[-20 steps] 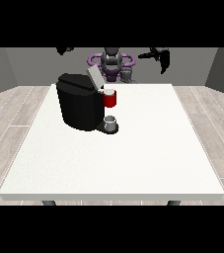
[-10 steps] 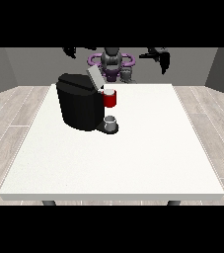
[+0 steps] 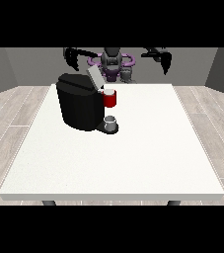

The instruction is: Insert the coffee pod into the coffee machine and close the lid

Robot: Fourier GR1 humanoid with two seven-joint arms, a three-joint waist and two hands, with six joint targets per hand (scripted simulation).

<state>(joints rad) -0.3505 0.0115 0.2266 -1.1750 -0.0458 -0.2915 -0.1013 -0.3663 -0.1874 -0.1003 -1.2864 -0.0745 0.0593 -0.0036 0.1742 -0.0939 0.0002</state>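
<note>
The black coffee machine (image 3: pixel 79 103) stands on the table's left half with its grey lid (image 3: pixel 94 78) tilted open. Its red pod holder (image 3: pixel 110 99) shows a pale top. A small grey cup (image 3: pixel 111 122) sits on the machine's base. A small grey part of the robot's body shows beyond the table's far edge. The hand at the view's left (image 3: pixel 73 57) hangs raised behind the machine, holding nothing. The hand at the view's right (image 3: pixel 164 59) is raised off to the far right, fingers hanging down, holding nothing.
The white table (image 3: pixel 148 148) stretches wide in front of and to the right of the machine. The robot's torso (image 3: pixel 112 62) is behind the far edge.
The raised hand at the view's left has come clearly down into view; the hand at the view's right now sits a little lower. The machine, lid and cup have not moved.
</note>
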